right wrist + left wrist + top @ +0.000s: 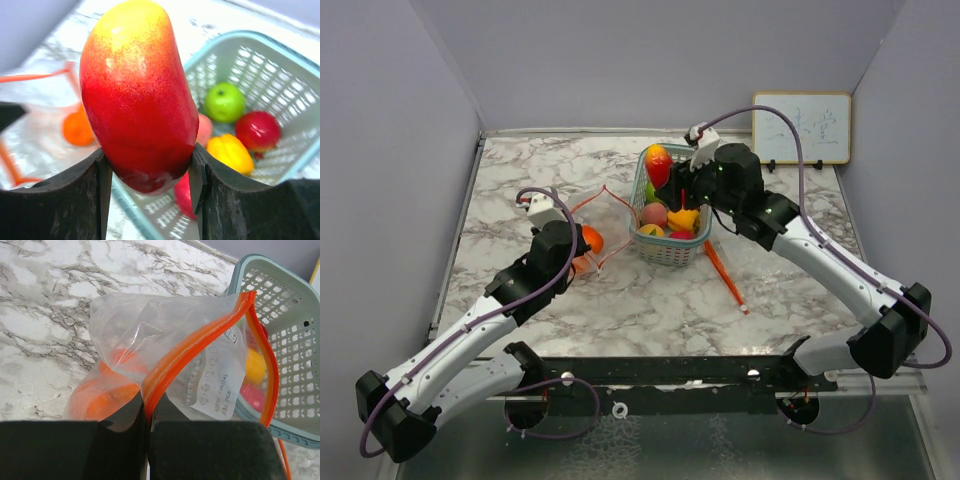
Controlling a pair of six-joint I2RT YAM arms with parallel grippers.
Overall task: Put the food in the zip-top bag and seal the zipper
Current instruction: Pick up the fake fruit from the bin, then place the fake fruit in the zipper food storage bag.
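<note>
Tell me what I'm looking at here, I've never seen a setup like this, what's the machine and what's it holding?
These are two robot arms bolted to a marble table, each ending in a two-finger gripper. The wide picture comes from a camera above and behind them; the other two come from cameras on each wrist. The left gripper is shut on the orange zipper edge of a clear zip-top bag, with an orange fruit already inside. The right gripper is shut on a red and yellow mango, held above a teal basket with more toy fruits in it. Another zip-top bag with an orange zipper lies beside the basket, and a small whiteboard stands at the back.
</note>
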